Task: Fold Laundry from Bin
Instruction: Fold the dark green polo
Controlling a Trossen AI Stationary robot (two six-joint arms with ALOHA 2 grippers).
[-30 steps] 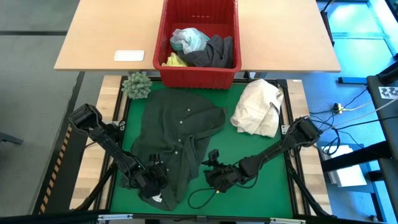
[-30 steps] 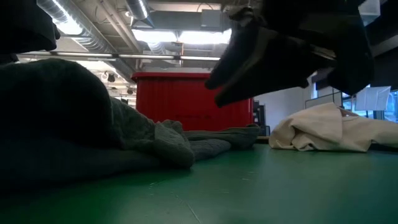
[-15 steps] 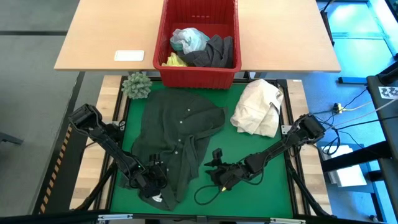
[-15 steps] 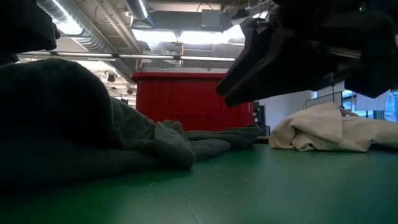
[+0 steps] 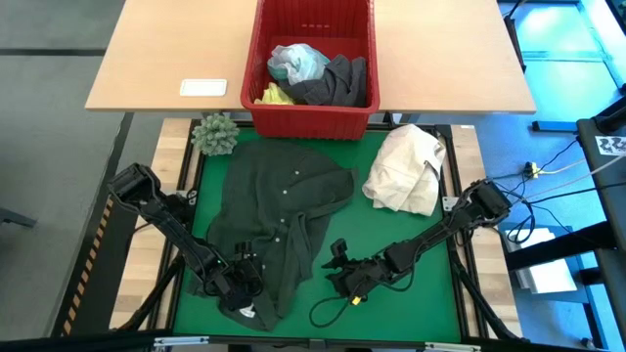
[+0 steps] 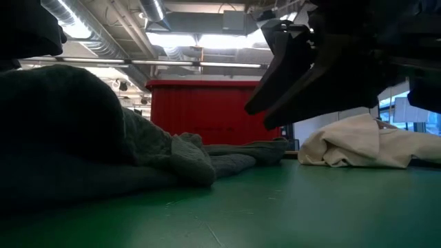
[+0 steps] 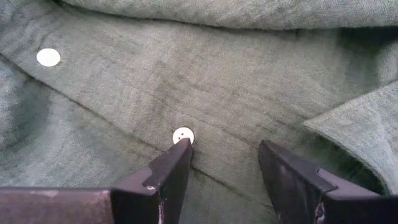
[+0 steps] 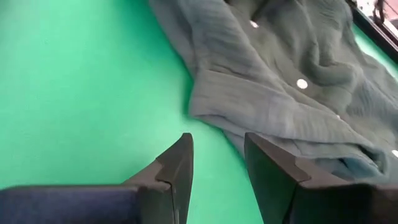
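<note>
The worktop [image 5: 411, 298] surface was bright green, with pale wood strips along its sides. A dark green-black shirt [image 5: 284, 210] lay on it, its weave finely ribbed and dotted with small white buttons [image 7: 183, 135]. The cream-white cloth bundle [image 5: 406, 171] was plain, unpatterned. The bin [image 5: 259, 59] was bright red with slotted sides; in it showed a light turquoise-blue garment [image 5: 296, 61], a grey garment [image 5: 337, 83] and a bright yellow garment [image 5: 272, 96]. The spiky ball [image 5: 215, 133] was dull green. The far tabletop [image 5: 166, 49] was light tan wood, with a white rectangular object [image 5: 203, 87] on it. Both arms were black, as were the left pincer [image 7: 227, 165] and the right pincer [image 8: 217, 163].
</note>
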